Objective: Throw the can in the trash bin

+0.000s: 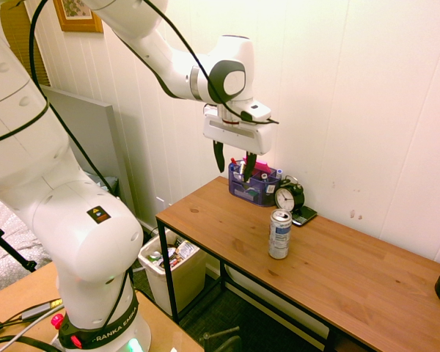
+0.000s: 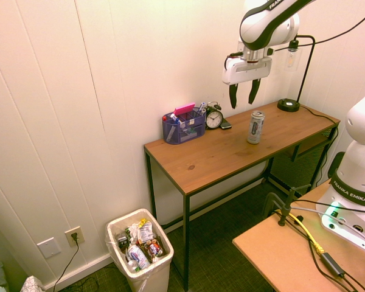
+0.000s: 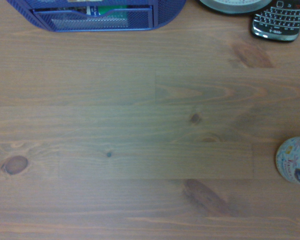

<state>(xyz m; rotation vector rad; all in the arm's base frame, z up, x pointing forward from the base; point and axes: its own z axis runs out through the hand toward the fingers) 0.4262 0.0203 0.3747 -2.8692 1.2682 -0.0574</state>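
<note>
"Against the wall, what have we got?"

"A wooden desk, largest of the lot. Beyond one end, on the floor, stands the trash bin, rubbish showing at its mouth."

"And the arm?"

"Just the one. Its claw hangs above the desk, fingers spread wide, nothing between them."

"Which way to the can?"

"Lower than the claw, and off to the side away from the bin, towards the lamp. I'd shift along the desk that way before dropping."

"How does it stand?"

"Upright on the desktop, long axis vertical, top end up, out in front of the clock and phone. Fingers pointing straight down, one each side, should suit it; coming down off-centre could tip it."
</note>
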